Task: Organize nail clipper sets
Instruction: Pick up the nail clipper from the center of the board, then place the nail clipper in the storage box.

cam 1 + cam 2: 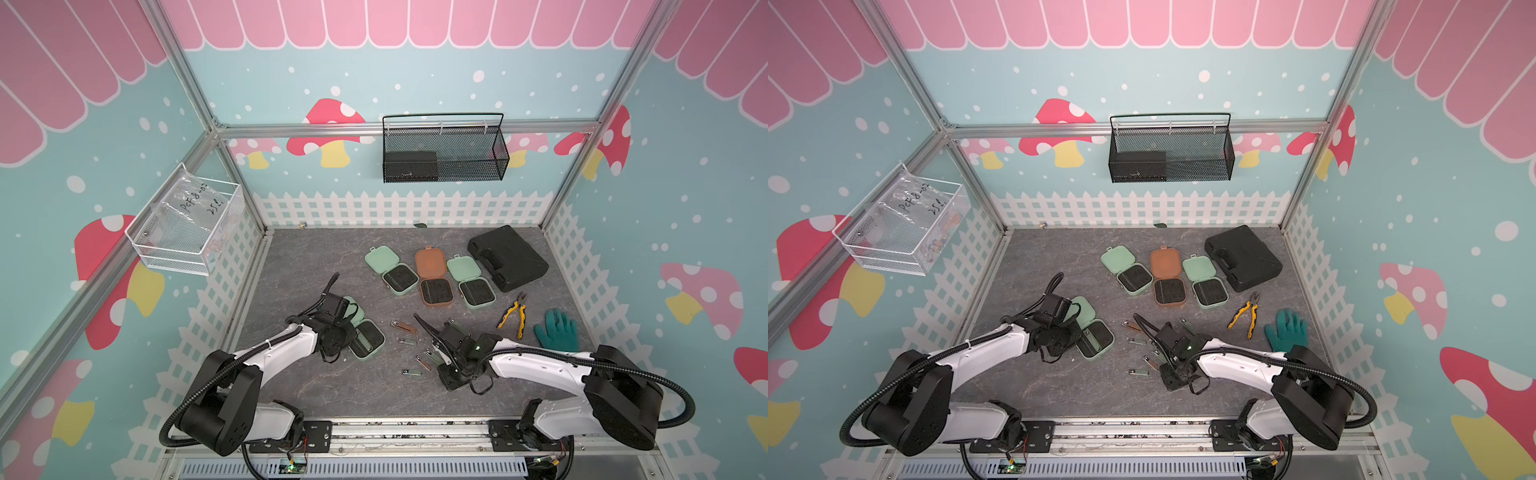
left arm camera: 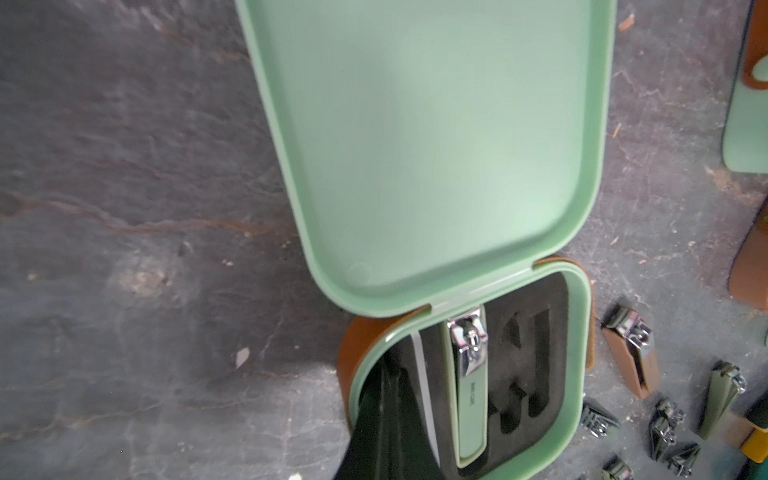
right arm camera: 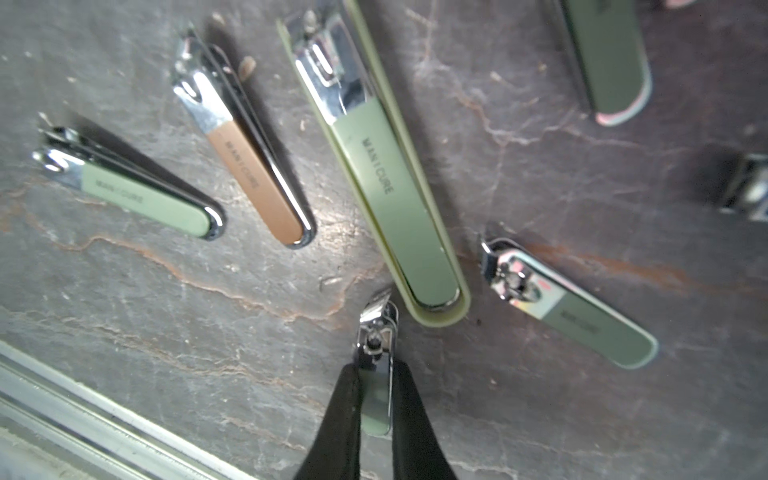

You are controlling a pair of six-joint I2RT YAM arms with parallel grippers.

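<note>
right wrist: our right gripper [image 3: 378, 368] pinches a clipper [image 3: 374, 328]; left wrist: the left gripper [image 2: 386, 382] closed in a case [image 2: 432, 145].

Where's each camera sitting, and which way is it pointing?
Top views: high over the front, looking down at the table; left arm and right arm show.
Left wrist: on its arm, looking into the open green case; left gripper shows.
Right wrist: above clippers; right gripper pinches a small clipper.
Shared: both top views show that case too.
</note>
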